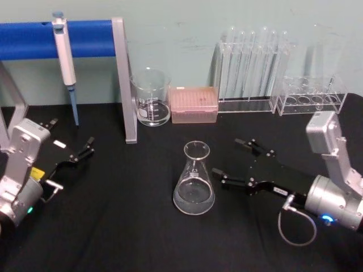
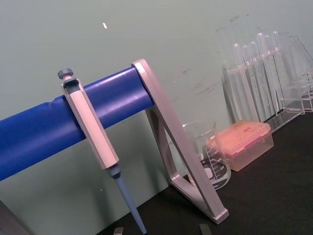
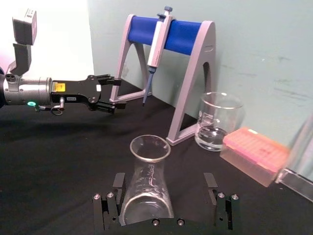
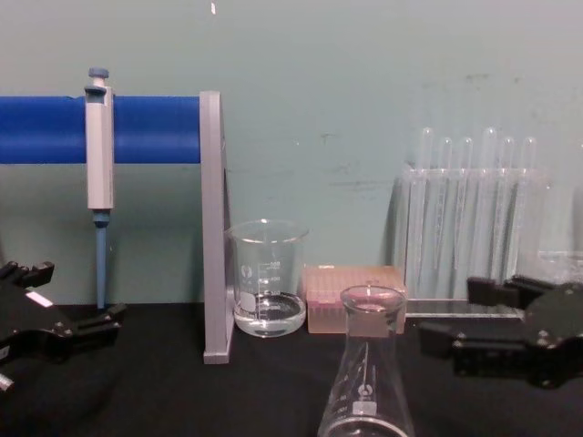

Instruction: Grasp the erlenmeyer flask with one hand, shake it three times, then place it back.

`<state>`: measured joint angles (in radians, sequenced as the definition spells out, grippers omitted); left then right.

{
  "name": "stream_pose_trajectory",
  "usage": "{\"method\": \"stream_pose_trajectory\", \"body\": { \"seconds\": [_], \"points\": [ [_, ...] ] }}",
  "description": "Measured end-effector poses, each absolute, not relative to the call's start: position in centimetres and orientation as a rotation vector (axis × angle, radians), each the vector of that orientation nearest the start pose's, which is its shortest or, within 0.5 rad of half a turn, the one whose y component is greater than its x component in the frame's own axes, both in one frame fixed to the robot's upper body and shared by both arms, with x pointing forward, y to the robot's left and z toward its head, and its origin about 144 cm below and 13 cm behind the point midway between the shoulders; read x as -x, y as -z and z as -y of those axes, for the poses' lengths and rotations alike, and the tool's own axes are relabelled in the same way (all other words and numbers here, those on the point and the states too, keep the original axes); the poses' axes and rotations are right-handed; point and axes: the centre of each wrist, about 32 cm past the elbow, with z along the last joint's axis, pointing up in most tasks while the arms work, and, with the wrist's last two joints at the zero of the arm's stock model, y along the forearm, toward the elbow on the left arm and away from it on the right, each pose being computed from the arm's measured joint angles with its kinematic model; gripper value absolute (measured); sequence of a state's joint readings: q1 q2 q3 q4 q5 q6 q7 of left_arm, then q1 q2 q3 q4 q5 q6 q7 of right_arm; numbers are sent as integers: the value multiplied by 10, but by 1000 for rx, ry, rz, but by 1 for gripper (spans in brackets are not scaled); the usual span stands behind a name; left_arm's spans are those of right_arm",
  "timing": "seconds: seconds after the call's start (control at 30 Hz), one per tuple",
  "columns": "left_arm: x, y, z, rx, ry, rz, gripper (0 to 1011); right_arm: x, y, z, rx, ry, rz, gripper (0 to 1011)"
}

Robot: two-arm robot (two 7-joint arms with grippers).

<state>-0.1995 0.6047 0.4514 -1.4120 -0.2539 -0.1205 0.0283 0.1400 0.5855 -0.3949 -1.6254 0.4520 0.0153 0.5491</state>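
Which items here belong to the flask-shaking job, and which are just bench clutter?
Job items:
- erlenmeyer flask, standing upright on the table, ungrasped
- right gripper, open, beside the flask
- left gripper, open, off to the side

Bystanders:
- beaker
- pink tip box
- pipette on blue stand
- test tubes in clear rack

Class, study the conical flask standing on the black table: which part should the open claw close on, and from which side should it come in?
Probably the narrow neck just under the flared rim of the erlenmeyer flask. It stands upright, its cone would let fingers slide upward, and the rim acts as a stop. Come in level from the robot's right, where the right claw already waits open, facing it. The left claw sits farther off.
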Motion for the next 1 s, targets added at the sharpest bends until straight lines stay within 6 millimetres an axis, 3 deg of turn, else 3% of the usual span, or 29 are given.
{"method": "stream_pose_trajectory", "body": {
  "seconds": [0.43,1.0],
  "points": [
    [-489,-1140,-310,-304,-1248,285,1001,-474,-1188,289,109,839,99,1000],
    [-489,-1140,-310,-305,-1248,285,1001,-489,-1160,259,50,1094,73,1000]
  ]
}}
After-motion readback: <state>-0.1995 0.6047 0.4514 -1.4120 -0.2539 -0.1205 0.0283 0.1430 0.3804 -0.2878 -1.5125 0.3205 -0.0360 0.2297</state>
